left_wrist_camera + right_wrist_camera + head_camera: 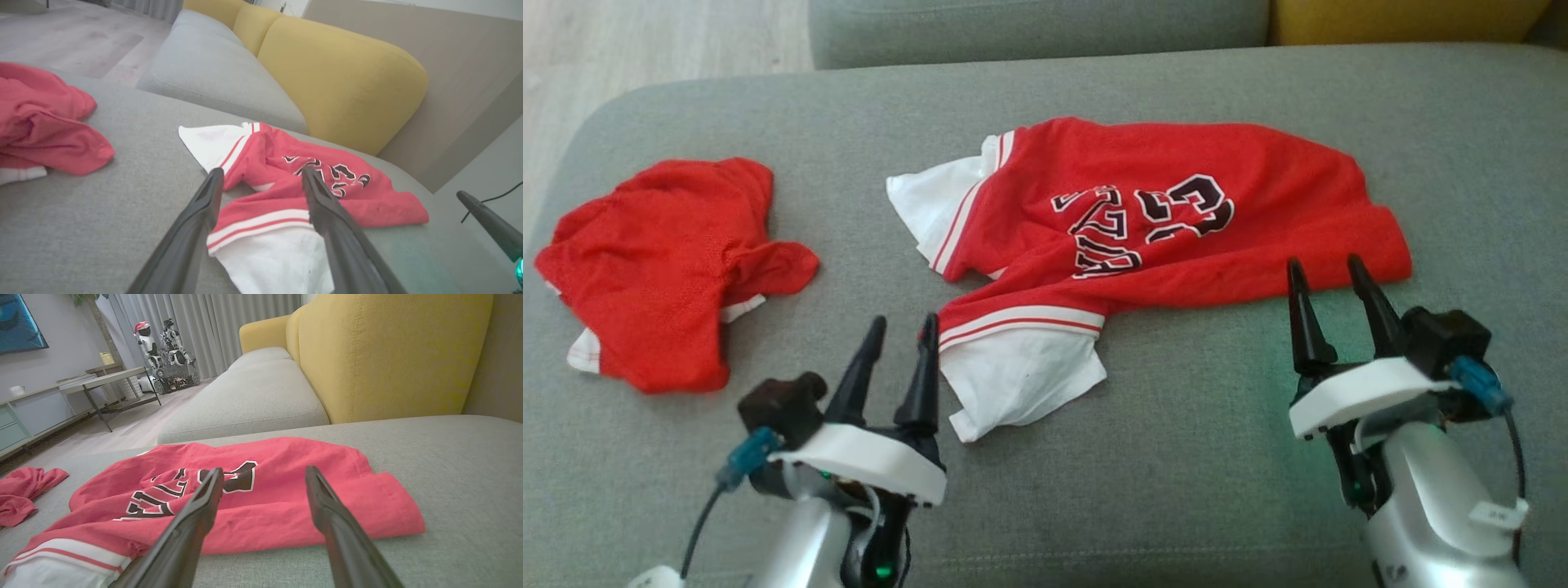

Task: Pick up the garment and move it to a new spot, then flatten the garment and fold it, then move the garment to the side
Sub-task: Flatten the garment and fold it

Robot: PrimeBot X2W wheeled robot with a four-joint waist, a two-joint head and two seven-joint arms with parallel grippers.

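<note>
garment (1143, 220): red jersey with black, white-edged lettering, laid mid-cushion on the grey sofa seat (1176, 490). its long axis runs left to right across the head view, with the white sleeves toward the robot's left and the hem corner toward its right. it is partly spread, and the body is rumpled and folded over itself.

left gripper (903, 320): fingers apart, nothing held. the tips are just beside the near white sleeve (1021, 376), at its striped cuff band. in the left wrist view that sleeve (278, 253) is seen between the two fingers.

right gripper (1323, 263): fingers apart, empty. the tips are at the near edge of the jersey close to the hem corner (392, 514). contact cannot be told.

each end of the long axis is faced by its own arm, so a two-handed lift or spread is judged likely. the sleeve end is nearer the left arm and the hem end nearer the right.

fabric: thin, limp knit with a stitched hem, judged to drape and bunch when pinched. the seat is a coarse woven upholstery.

a second red garment (662, 261) lies crumpled well apart to the left.
</note>
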